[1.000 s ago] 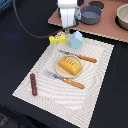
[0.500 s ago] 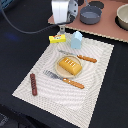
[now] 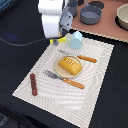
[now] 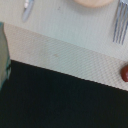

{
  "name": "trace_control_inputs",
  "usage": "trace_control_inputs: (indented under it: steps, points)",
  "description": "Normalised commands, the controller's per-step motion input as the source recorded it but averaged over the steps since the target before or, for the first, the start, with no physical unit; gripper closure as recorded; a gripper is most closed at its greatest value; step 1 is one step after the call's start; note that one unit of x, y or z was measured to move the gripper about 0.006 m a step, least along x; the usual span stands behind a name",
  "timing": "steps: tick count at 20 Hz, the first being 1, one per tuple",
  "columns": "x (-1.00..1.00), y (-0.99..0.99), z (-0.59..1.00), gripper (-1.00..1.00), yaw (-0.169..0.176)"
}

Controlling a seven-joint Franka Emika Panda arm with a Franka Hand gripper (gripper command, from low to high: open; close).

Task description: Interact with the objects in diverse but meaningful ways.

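The orange-brown scored bread loaf (image 3: 69,65) lies on a small plate (image 3: 59,71) in the middle of the striped placemat (image 3: 95,75). The light blue gabled carton (image 3: 76,39) stands at the mat's far edge. The yellow block (image 3: 61,39) peeks out beside the carton, partly hidden by my arm. The dark brown sausage (image 3: 33,84) lies at the mat's corner on the exterior view's left, and its end shows in the wrist view (image 4: 124,74). My gripper (image 3: 58,35) hangs over the yellow block; its fingertips show in front of it.
A fork (image 3: 62,79) and a knife (image 3: 82,57), both orange-handled, flank the plate; the fork's tines (image 4: 120,25) show in the wrist view. Grey pots (image 3: 91,14) and a bowl (image 3: 122,17) stand at the back. Black table (image 4: 60,105) borders the mat.
My arm has moved toward the exterior view's left and down, closer to the mat's far edge, and now covers part of the yellow block.
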Motion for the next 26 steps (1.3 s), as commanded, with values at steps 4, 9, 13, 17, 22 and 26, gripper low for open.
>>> trace_control_inputs:
  steps: [4, 9, 13, 17, 22, 26]
  points:
    - [0.18, -0.79, -0.06, -1.0, -0.055]
    - [0.13, -0.71, -0.04, -1.0, -0.104]
    - [0.12, -0.59, -0.13, -1.0, -0.146]
    - [0.12, -0.58, -0.16, -1.0, -0.145]
    - [0.07, -0.6, -0.27, -1.0, -0.133]
    - [0.11, -0.6, -0.25, -1.0, -0.126]
